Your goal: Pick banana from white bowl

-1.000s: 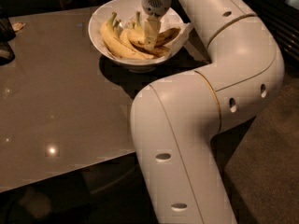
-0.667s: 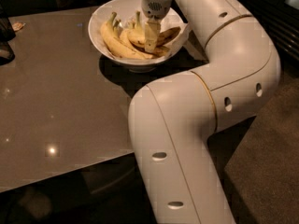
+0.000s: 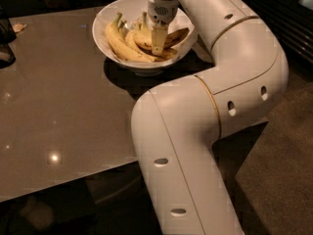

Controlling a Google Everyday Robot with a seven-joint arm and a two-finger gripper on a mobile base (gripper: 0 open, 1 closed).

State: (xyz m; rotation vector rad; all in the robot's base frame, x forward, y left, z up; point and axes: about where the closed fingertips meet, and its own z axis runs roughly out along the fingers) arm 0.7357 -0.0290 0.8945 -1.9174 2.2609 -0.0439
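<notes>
The white bowl (image 3: 103, 14) stands at the far middle of the table. Several bananas lie in it. The short ripe yellow banana (image 3: 175, 35) with a dark brown tip lies on the right side of the bowl. Longer, paler bananas (image 3: 119, 42) with greenish stems lie to its left. My gripper (image 3: 157, 47) hangs from above into the middle of the bowl. Its tip is down among the bananas, just left of the ripe one. It hides part of the bananas beneath it.
My white arm (image 3: 195, 131) bends across the right half of the view and hides the table's right side. The glossy brown table (image 3: 58, 97) stretches left. A dark object (image 3: 6, 38) sits at its far left edge. Carpeted floor (image 3: 283, 146) lies to the right.
My gripper has come down slightly deeper into the bowl among the bananas. The bowl and the bananas have not visibly moved.
</notes>
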